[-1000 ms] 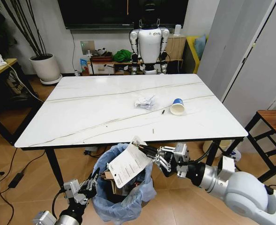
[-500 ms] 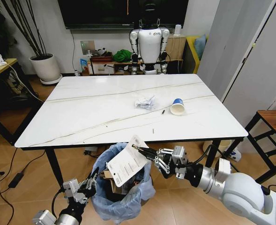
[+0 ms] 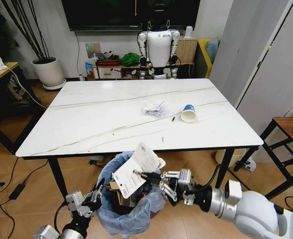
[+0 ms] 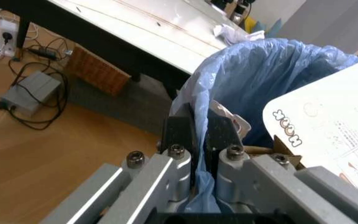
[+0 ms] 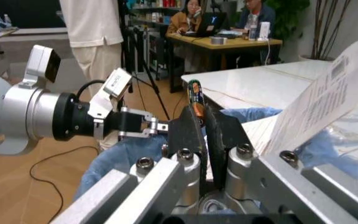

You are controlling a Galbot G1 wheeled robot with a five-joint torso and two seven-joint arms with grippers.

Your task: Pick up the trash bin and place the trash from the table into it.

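Over trash bin (image 3: 129,204), battery (image 3: 136,170) between right gripper (image 3: 139,174) jaws

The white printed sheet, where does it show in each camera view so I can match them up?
Head view: white printed sheet stands tilted in the trash bin, below the table's near edge.
Left wrist view: at the right edge.
Right wrist view: upper right.
Shared landmark: the bin's blue bag.

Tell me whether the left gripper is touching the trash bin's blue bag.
Touching. The left wrist view shows the left gripper with its fingers pinched on the trash bin bag's rim.
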